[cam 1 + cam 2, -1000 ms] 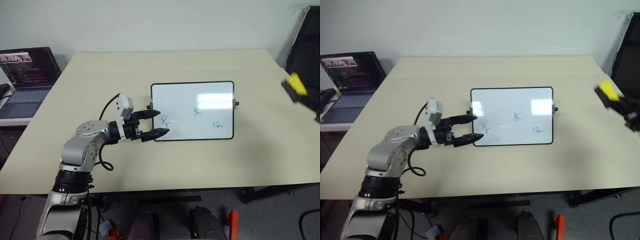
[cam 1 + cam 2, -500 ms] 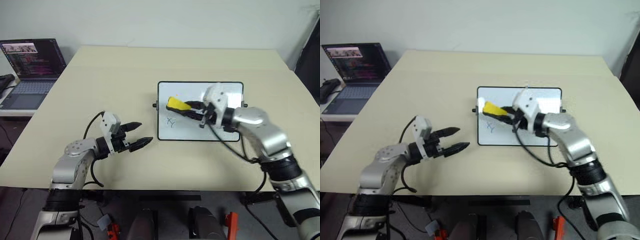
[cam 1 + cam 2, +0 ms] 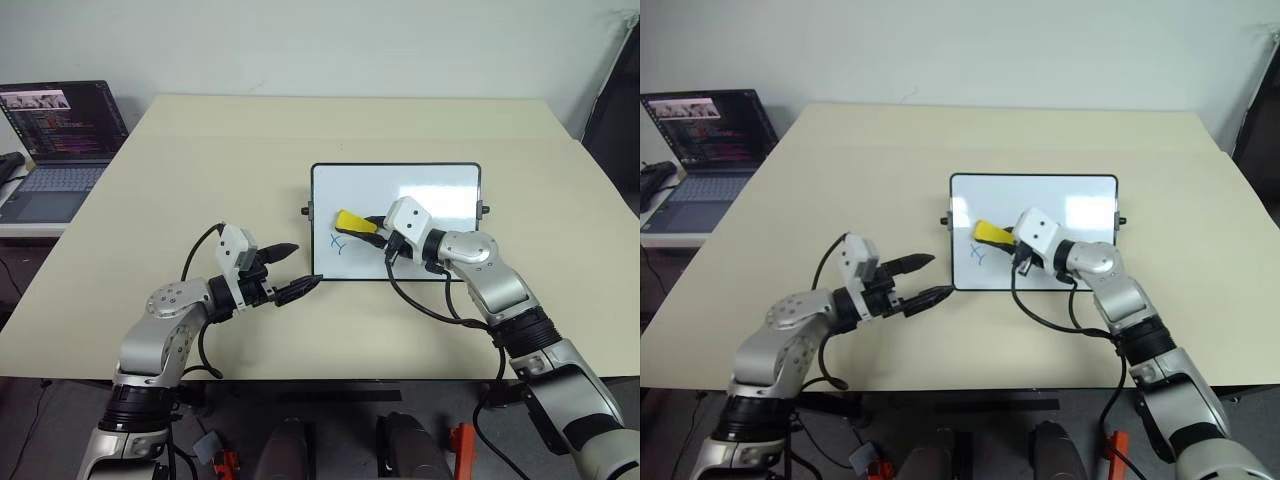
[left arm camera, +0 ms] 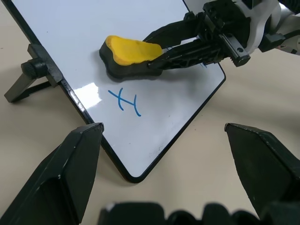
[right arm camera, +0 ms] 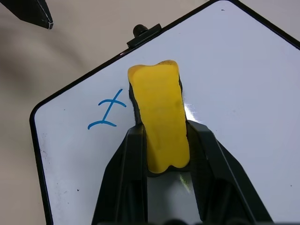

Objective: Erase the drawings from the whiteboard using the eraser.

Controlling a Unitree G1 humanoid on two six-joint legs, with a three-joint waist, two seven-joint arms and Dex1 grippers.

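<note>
The right gripper (image 3: 368,226) (off at the right edge a second ago) now holds the eraser (image 3: 353,220) over the whiteboard (image 3: 440,185), just beside one blue drawing (image 3: 338,243).

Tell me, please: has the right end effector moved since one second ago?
Yes. The right end effector, shut on the eraser, came in from beyond the table's right edge to the whiteboard, beside the blue drawing.

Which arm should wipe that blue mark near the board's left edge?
Right. Its end effector is shut on the eraser, over the whiteboard just beside the drawing. The left end effector is open, empty and off the board.
</note>
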